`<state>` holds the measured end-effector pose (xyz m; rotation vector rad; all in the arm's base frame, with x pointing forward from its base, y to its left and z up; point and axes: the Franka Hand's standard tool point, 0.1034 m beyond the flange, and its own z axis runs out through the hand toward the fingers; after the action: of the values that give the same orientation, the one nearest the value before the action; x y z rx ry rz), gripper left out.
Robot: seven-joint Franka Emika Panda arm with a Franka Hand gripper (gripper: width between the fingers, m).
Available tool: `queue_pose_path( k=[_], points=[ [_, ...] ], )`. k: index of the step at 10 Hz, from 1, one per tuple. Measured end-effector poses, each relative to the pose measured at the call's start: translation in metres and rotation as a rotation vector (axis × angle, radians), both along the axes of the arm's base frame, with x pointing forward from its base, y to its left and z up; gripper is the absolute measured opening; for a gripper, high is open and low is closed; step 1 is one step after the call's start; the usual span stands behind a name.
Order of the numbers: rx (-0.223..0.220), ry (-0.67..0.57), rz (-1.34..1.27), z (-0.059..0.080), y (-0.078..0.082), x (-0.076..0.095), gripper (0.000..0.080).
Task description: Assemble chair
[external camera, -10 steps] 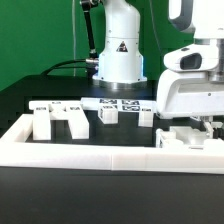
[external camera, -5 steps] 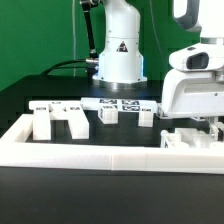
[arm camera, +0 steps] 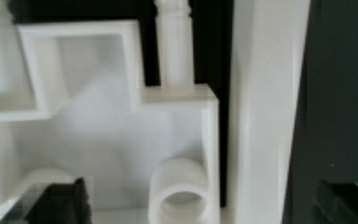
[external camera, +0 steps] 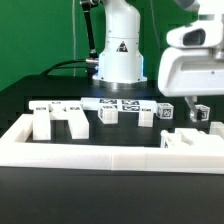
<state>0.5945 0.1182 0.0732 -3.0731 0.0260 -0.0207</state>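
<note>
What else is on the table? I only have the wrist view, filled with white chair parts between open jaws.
Observer: Several blocky parts stand toward the exterior view's left.
Operator: Where is the gripper over all this?
Observer: The gripper hangs at the exterior view's right, above a low part.
Operator: Anything behind?
Observer: The marker board lies at the back, in front of the arm's base.
</note>
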Motion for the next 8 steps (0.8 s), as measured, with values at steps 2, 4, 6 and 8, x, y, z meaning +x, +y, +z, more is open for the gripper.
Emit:
queue_pose_path(
  k=[2, 4, 6, 8],
  points=[
    [-0.014, 0.037, -0.059, 0.003, -0.011, -0.037, 0.0648],
    [-0.027, 0.049, -0.08, 0.002, -0.025, -0.07, 0.0649],
    [-0.038, 0.058, -0.076, 0.0, -0.043, -0.088, 0.0649],
    [-0.038, 0.058, -0.068, -0.001, -0.041, -0.086, 0.0649]
  ],
)
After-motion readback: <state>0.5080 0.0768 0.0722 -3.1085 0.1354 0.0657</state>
